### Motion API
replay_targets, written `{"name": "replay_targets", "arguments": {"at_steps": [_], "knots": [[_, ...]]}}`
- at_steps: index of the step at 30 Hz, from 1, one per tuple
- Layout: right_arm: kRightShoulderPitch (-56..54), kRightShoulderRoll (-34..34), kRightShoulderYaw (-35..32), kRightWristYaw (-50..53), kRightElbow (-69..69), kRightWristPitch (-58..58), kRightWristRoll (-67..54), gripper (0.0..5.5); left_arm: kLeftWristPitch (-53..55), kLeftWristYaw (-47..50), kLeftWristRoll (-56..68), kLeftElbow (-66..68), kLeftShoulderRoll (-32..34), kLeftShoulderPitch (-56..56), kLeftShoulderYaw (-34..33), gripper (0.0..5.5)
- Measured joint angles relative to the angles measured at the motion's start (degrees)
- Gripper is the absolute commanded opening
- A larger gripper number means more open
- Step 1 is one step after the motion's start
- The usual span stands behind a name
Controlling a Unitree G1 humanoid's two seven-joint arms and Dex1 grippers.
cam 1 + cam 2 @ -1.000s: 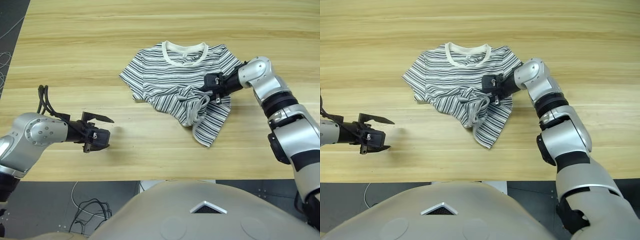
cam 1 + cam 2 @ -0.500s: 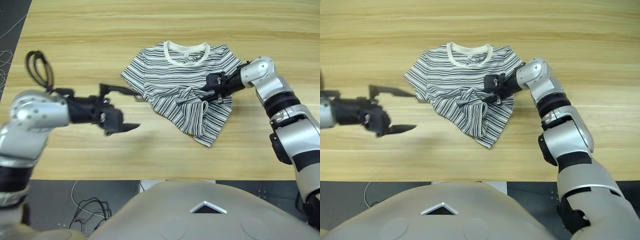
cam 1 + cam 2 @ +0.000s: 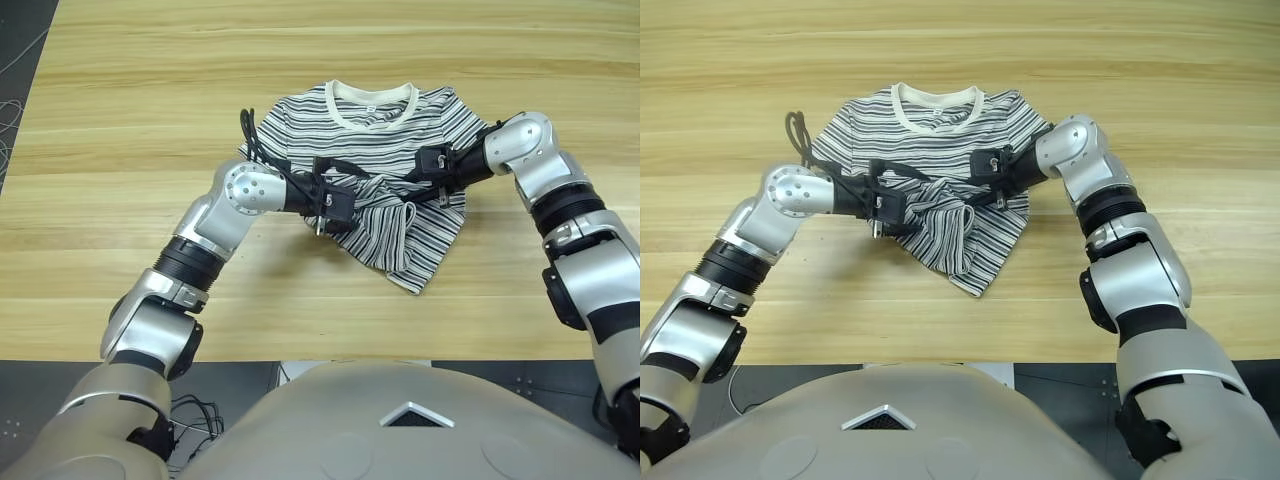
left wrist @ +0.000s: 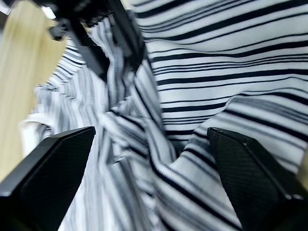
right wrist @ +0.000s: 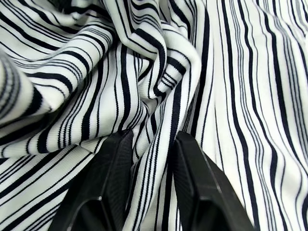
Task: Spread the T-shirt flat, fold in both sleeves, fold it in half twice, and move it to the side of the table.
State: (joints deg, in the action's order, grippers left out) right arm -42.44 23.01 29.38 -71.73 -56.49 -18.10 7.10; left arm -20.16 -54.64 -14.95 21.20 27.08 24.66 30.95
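Left pincer (image 3: 345, 195) has swung in from the near left of the table (image 3: 150, 80) and now hangs released over the bunched middle of the shirt (image 3: 370, 130).
Right pincer (image 5: 154, 137) stays clenched on a fold at the shirt's right side, so the spreading step is probably only starting. The shirt lies mid-table, collar away from the robot, lower half rumpled and turned over itself. That twist of cloth between the pincers is the obstacle. Cables (image 3: 15, 90) lie on the floor, well apart.

Left gripper (image 3: 332, 203), right gripper (image 3: 424, 176) on T-shirt (image 3: 362, 132)
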Motion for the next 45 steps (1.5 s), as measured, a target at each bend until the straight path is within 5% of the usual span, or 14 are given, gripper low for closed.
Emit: {"name": "replay_targets", "arguments": {"at_steps": [9, 16, 22, 27, 32, 45], "knots": [[-0.14, -0.25, 0.04, 0.20, 0.14, 0.35, 0.12, 1.39, -8.12, 6.17, -3.97, 10.38, 0.87, 4.64, 0.87, 4.35], [-0.60, -0.43, 0.38, 0.17, 0.09, 0.53, 0.73, 1.39, -5.72, -2.47, 2.52, -10.20, 19.32, -9.69, -4.67, 4.35], [0.23, -0.41, -0.28, -0.01, 0.99, 0.37, 0.44, 1.39, -1.06, -4.29, 3.71, -17.25, 21.13, -13.96, -6.09, 4.35], [6.55, 1.41, -2.46, -10.51, 13.40, 5.80, -5.19, 1.39, 0.48, -5.33, 4.12, -19.25, 21.23, -14.19, -6.71, 4.35], [14.69, 12.64, -3.77, -18.73, 35.82, 17.08, -9.10, 1.39, 1.72, -7.00, 4.28, -20.58, 25.11, -15.92, -9.16, 4.35], [20.95, 14.88, -2.88, -15.98, 39.09, 19.89, -7.41, 1.39, 6.89, -10.44, 10.94, -32.06, 30.88, -25.25, -14.24, 4.35]]}}
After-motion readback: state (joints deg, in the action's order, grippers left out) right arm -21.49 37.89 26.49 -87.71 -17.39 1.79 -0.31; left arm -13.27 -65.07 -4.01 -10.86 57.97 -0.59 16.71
